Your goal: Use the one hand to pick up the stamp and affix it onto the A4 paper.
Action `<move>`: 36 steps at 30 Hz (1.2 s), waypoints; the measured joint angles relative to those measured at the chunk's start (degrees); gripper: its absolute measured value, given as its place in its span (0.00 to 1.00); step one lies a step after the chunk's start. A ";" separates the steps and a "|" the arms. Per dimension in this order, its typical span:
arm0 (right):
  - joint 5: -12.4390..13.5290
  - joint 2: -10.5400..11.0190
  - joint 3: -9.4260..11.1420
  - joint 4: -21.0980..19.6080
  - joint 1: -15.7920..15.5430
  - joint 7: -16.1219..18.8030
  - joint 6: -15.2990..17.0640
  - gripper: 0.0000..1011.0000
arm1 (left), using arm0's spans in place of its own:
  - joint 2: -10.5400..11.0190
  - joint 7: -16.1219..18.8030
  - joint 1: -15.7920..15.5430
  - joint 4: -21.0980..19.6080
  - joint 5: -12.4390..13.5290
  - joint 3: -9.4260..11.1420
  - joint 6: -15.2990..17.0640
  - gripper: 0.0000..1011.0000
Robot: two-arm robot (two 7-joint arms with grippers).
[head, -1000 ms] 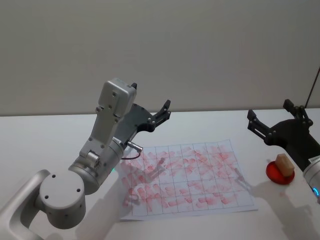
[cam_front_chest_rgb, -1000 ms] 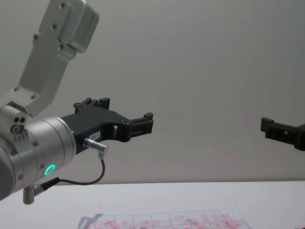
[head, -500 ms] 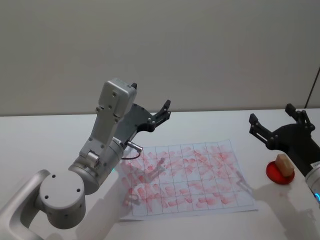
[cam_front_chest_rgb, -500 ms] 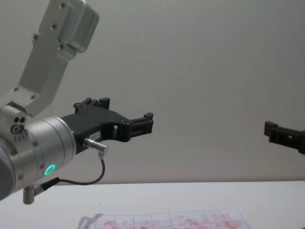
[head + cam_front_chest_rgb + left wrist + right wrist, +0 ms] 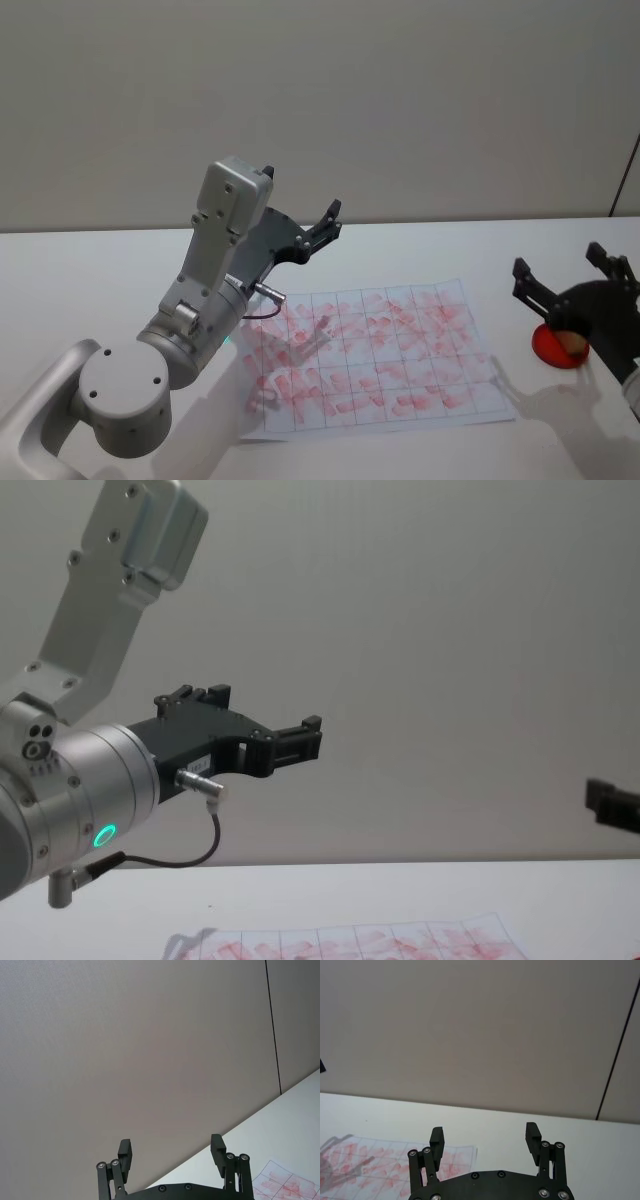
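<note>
Silver left arm (image 5: 215, 270) raised over the left edge of the white A4 paper printed with a thin-lined grid of boxes (image 5: 400, 345). Its black plastic left gripper (image 5: 328, 225) hangs in the air above the paper's far left corner, pointing away from the robot. Fingers (image 5: 125, 1150) spread apart, nothing between them.

Paper lies on the white table (image 5: 90, 270), nearly every box smeared pinkish-red. The chest view catches its far edge (image 5: 350, 945) low down.

Just off the paper's right edge: black plastic right gripper (image 5: 557, 262), short ribbed fingers (image 5: 532, 1135) released and wide, empty. It is coming down, still high above the table, near a round red ink pad (image 5: 548, 350).

Small light-brown wooden stamp (image 5: 571, 341) stands on that pad, near the paper's right edge and clear of it. The gripper's body covers most of it in the head view; only a corner shows. Contact between gripper and stamp: cannot tell
</note>
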 joint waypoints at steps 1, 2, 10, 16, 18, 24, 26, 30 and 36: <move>0.09 0.05 0.05 -0.12 -0.21 -0.31 0.34 0.99 | 0.00 0.00 0.00 0.00 0.00 0.00 0.00 0.99; 0.25 0.19 0.15 -0.41 -0.72 -0.99 1.08 0.99 | 0.00 0.00 0.00 0.00 0.00 0.00 0.00 0.99; 0.87 0.74 0.80 -0.93 -2.45 -4.54 5.40 0.99 | 0.00 0.00 0.00 0.00 0.00 0.00 0.00 0.99; 0.91 0.87 1.27 -0.10 -2.70 -6.17 8.40 0.99 | 0.00 0.00 0.00 0.00 0.00 0.00 0.00 0.99; 0.90 0.84 1.36 0.31 -2.63 -6.34 8.95 0.99 | 0.00 0.00 0.00 0.00 0.00 0.00 0.00 0.99; 0.54 0.51 1.66 2.08 -1.77 -6.58 11.01 0.99 | 0.00 0.00 0.00 0.00 0.00 0.00 0.00 0.99; 0.32 0.35 1.73 2.84 -1.29 -6.51 11.58 0.99 | 0.00 0.00 0.00 0.00 0.00 0.00 0.00 0.99; -0.21 0.07 1.80 4.14 -0.39 -6.02 12.49 0.99 | 0.00 0.00 0.00 0.00 0.00 0.00 0.00 0.99; -1.04 -0.48 1.85 6.18 0.88 -5.13 13.53 0.99 | 0.00 0.00 0.00 0.00 0.00 0.00 0.00 0.99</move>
